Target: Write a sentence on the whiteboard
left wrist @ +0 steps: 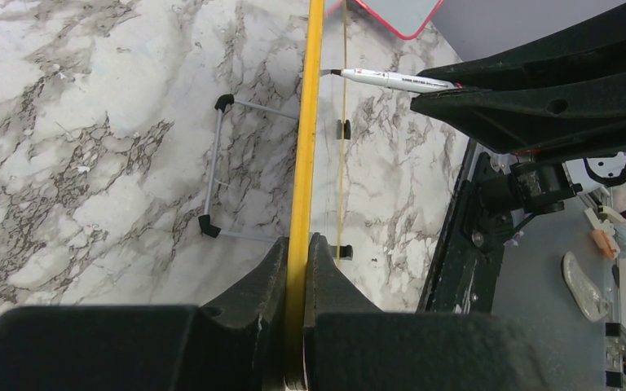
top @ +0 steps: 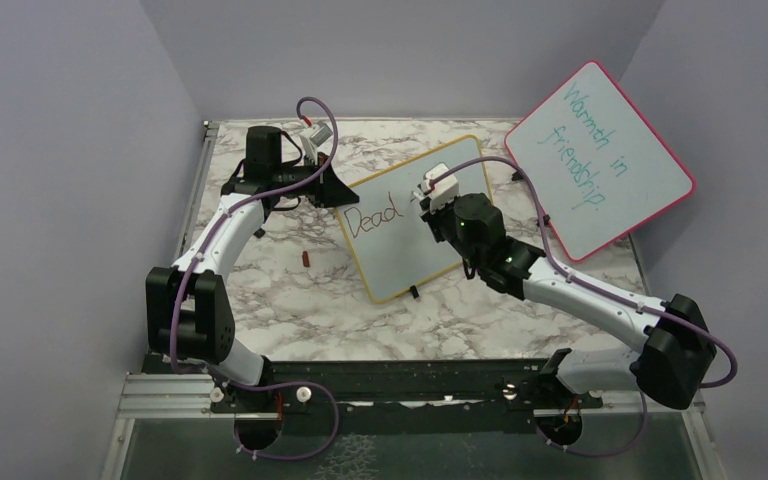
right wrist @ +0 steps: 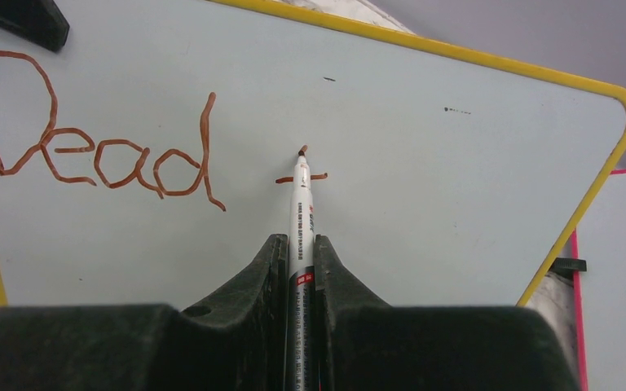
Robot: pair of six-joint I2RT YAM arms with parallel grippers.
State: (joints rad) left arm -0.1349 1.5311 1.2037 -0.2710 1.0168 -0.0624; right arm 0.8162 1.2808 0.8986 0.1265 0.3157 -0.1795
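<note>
Yellow-framed whiteboard [top: 415, 225]: held tilted above the marble counter [top: 310, 300], its edge clamped by the left hand [left wrist: 297, 269].
Step in hand: "Dead" [right wrist: 98, 147] is written; a second word is begun.
Right hand [right wrist: 300, 261]: clamped on the marker [right wrist: 301, 204], tip at a short stroke.
Next move: the letter's strokes are to be continued, with steady contact.

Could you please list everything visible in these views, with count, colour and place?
whiteboard: one, white with yellow frame, propped mid-table, its edge clamped by the left gripper.
sentence: one word so far, "Dead", reddish-brown, plus a short stroke beside the pen tip.
marker: one, white barrel with dark tip, held against the board.
second board: one, white with pink-red frame and teal handwriting, far right.
wire stand: one, grey with black feet, on the table behind the whiteboard.
small red-brown piece: one, on the table left of the whiteboard.
table: one, white-grey marble pattern.
left gripper: black, shut on the whiteboard's frame.
right gripper: black, shut on the marker.
</note>
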